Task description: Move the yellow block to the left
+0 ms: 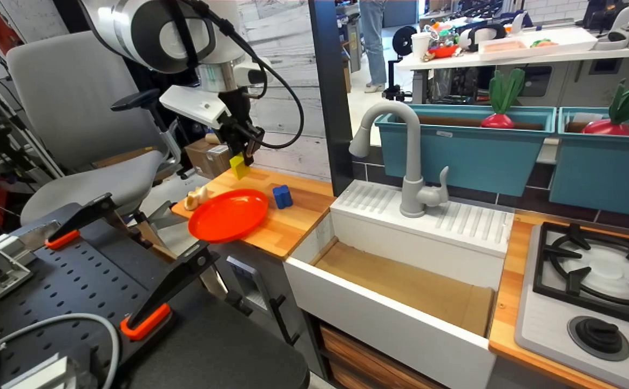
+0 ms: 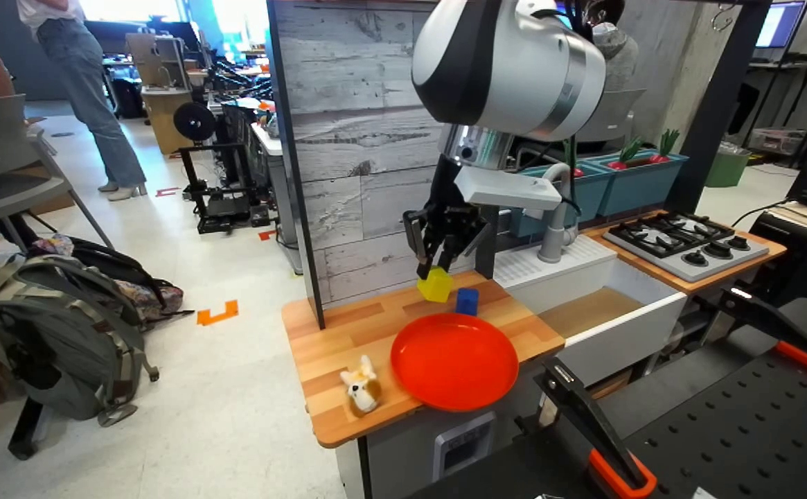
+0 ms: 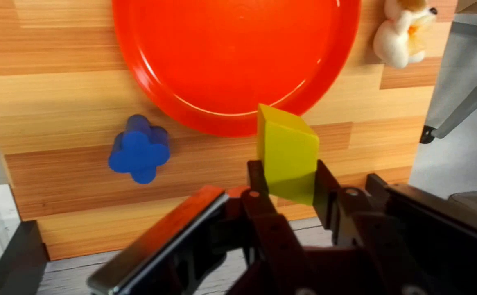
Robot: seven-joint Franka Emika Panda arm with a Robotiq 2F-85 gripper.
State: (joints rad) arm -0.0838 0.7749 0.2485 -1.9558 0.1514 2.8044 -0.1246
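The yellow block sits between the two fingers of my gripper, which touch it on both sides. The gripper is shut on it. In both exterior views the yellow block hangs at the fingertips of the gripper, tilted, and looks raised above the wooden counter near its back wall. In the wrist view the block overlaps the rim of the orange-red plate. The parts of the block behind the fingers are hidden.
A blue block stands on the counter beside the plate. A small plush dog sits at the plate's other side. A grey plank wall rises behind the counter. A white sink with a grey faucet adjoins it.
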